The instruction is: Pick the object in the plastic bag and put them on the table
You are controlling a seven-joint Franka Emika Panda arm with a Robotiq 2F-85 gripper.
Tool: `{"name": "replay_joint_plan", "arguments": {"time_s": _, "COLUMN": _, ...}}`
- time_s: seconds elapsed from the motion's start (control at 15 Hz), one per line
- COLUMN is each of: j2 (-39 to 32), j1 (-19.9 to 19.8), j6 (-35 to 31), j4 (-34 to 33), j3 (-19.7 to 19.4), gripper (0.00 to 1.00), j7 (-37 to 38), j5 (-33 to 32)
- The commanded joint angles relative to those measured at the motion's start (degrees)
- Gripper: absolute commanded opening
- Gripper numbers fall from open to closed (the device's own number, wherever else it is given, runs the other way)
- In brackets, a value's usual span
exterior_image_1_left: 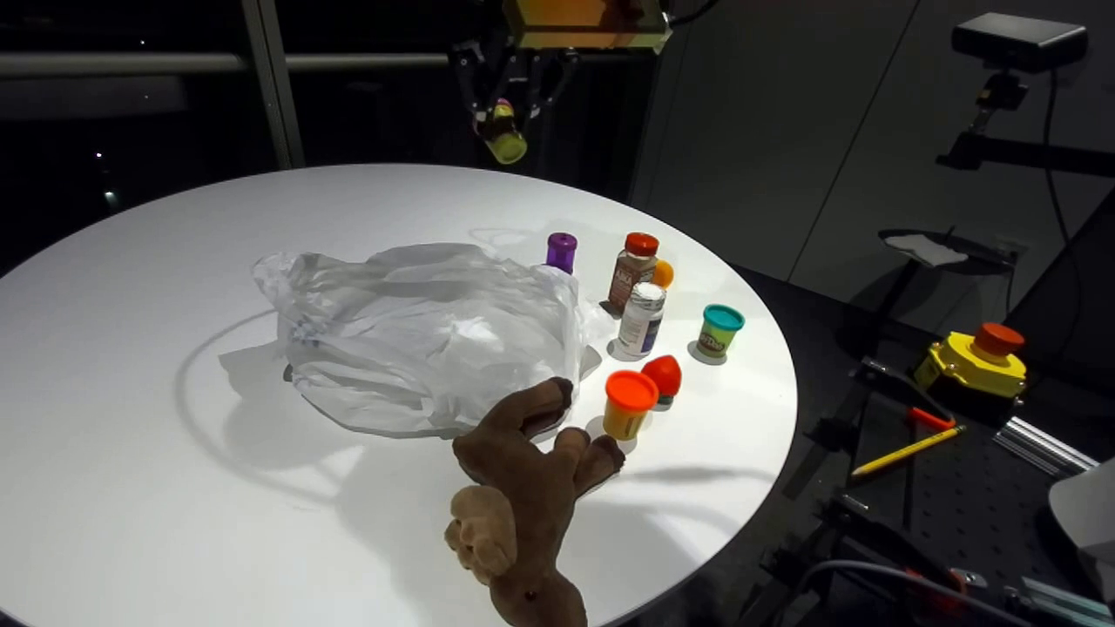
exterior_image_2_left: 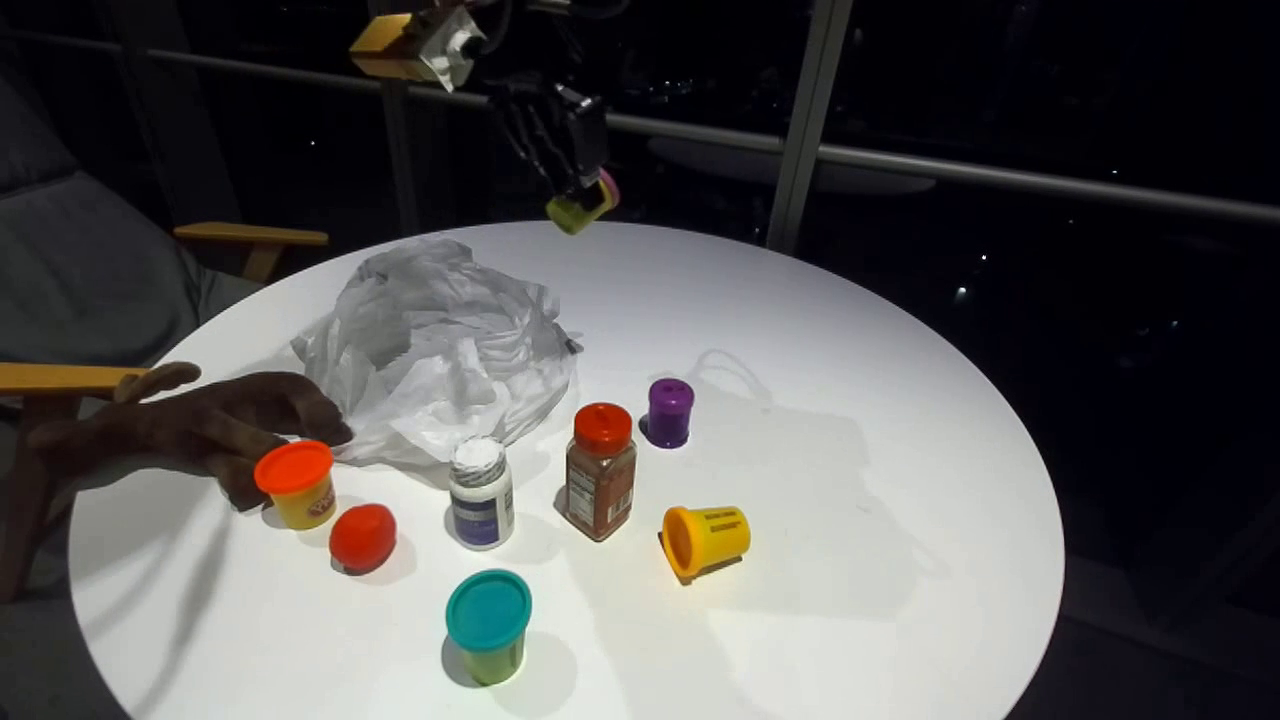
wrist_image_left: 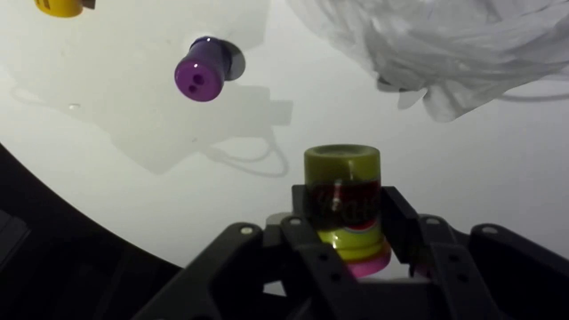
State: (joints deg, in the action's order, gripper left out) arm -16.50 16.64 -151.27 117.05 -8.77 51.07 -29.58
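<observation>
Tool [wrist_image_left: 344,204] clamped on pink-lid tub [exterior_image_1_left: 507,146] above desk [exterior_image_1_left: 131,435]

On desk: 3 tubs (teal-lid tub [exterior_image_2_left: 488,630], orange-lid tub [exterior_image_1_left: 629,406], yellow tub [exterior_image_2_left: 712,538] on its side), 1 red-cap jar [exterior_image_2_left: 602,478], 1 white btl [exterior_image_2_left: 483,508], 1 purple pc [wrist_image_left: 202,71], 1 red toy [exterior_image_2_left: 363,536], 1 brown plush [exterior_image_1_left: 527,475], 1 plastic bag [exterior_image_1_left: 435,331]. Held 1: yel. body, red label, tilted w/ lid end up. Bag whitish, translucent, crumpled.

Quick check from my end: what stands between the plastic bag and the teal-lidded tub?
A white bottle, upright on the table, stands between the plastic bag and the teal-lidded tub. It shows in both exterior views.
</observation>
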Motion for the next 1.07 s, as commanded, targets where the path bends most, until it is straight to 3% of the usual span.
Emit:
{"name": "replay_joint_plan", "arguments": {"time_s": 0.0, "j2": -3.0, "j1": -0.9, "j6": -3.5, "j4": -2.6, "j3": -2.7, "gripper": 0.12, "j7": 6.2, "j5": -7.1}}
{"name": "replay_joint_plan", "arguments": {"time_s": 0.27, "j2": -8.4, "j1": -1.9, "j6": -4.8, "j4": -7.3, "j3": -3.4, "gripper": 0.12, "j7": 7.6, "j5": -8.5}}
{"name": "replay_joint_plan", "arguments": {"time_s": 0.6, "j2": -16.5, "j1": -4.0, "j6": -2.7, "j4": -15.1, "j3": -1.6, "gripper": 0.12, "j7": 3.1, "j5": -1.5}}
{"name": "replay_joint_plan", "arguments": {"time_s": 1.0, "j2": -25.1, "j1": -6.3, "j6": 2.4, "j4": -22.6, "j3": -2.9, "gripper": 0.12, "j7": -1.0, "j5": 9.4}}
